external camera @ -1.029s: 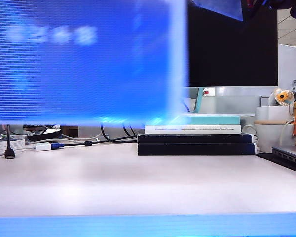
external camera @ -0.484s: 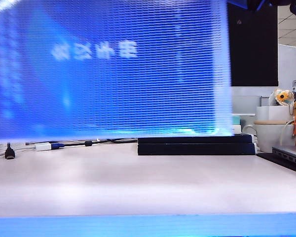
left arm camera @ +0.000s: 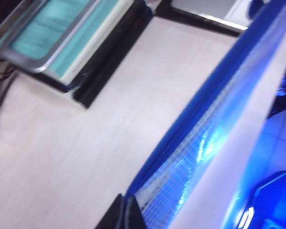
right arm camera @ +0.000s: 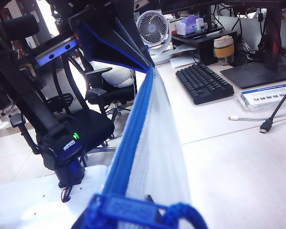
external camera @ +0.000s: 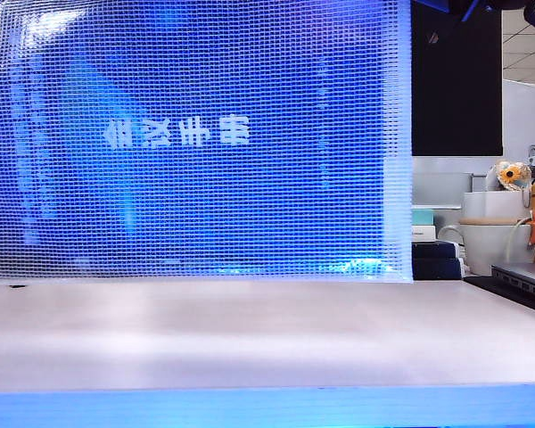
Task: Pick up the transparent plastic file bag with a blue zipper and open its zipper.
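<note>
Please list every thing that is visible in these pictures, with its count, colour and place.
file bag: one, translucent blue with white mesh, hanging upright over the table
zipper: one, bright blue, along the bag's top edge
pull tab: one, blue, at the zipper's end nearest the right wrist camera
books: one stack, teal on top and black below, on the table
table: one, pale
monitor: one, black, at the back
keyboard: one, black, on a neighbouring desk
fan: one, white, beside the keyboard
left gripper: black jaws shut on a bag corner
right gripper: at the pull tab, jaws mostly hidden

file bag [external camera: 196, 143] before books [external camera: 437, 254]
</note>
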